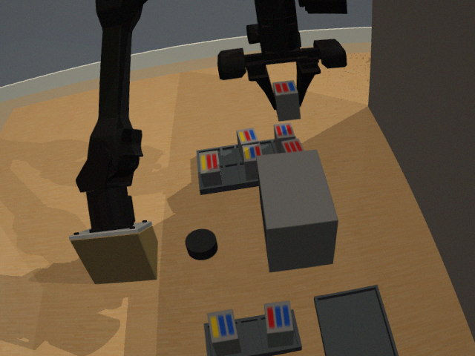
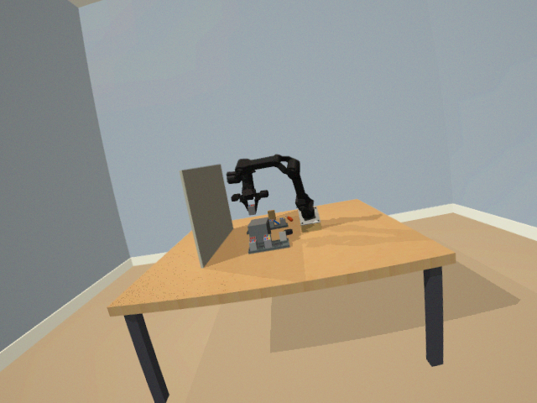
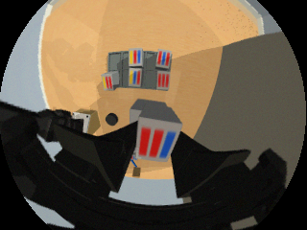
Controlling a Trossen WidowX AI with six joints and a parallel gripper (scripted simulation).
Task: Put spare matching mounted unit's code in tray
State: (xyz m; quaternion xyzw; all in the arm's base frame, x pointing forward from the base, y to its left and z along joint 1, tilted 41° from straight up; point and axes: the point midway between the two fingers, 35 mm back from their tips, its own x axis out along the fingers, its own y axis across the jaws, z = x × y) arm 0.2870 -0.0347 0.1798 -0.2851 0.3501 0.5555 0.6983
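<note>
Tray [image 1: 355, 322]: dark, shallow, lying at the near right edge of the top view, nothing showing inside it.
Near rack [image 1: 253, 337]: sitting just left of the tray, carrying two spares, one striped yellow-blue-blue [image 1: 221, 325], one red-blue-blue [image 1: 278, 316].
Puck [image 1: 201, 243]: black disc, resting on the table [image 1: 383, 245] between the near rack and the far rack.
Arm base [image 1: 115, 248]: standing at the left on a tan block.
Unit [image 1: 297, 208]: large grey box, sitting right of the puck, its back not showing in any view.
Far rack [image 1: 230, 172]: lying behind the unit, partly hidden by it, holding five striped spares.
Gripper [image 1: 286, 101]: hanging in the air high above the far rack, fingers [image 1: 268, 90] clamping a grey spare [image 1: 286, 100] striped red-red-blue (stripes reading the same in the wrist view).
Held spare: well off the table, clear of both racks, far from the tray.
Panel [image 1: 421, 115]: tall grey board, standing along the right side.
</note>
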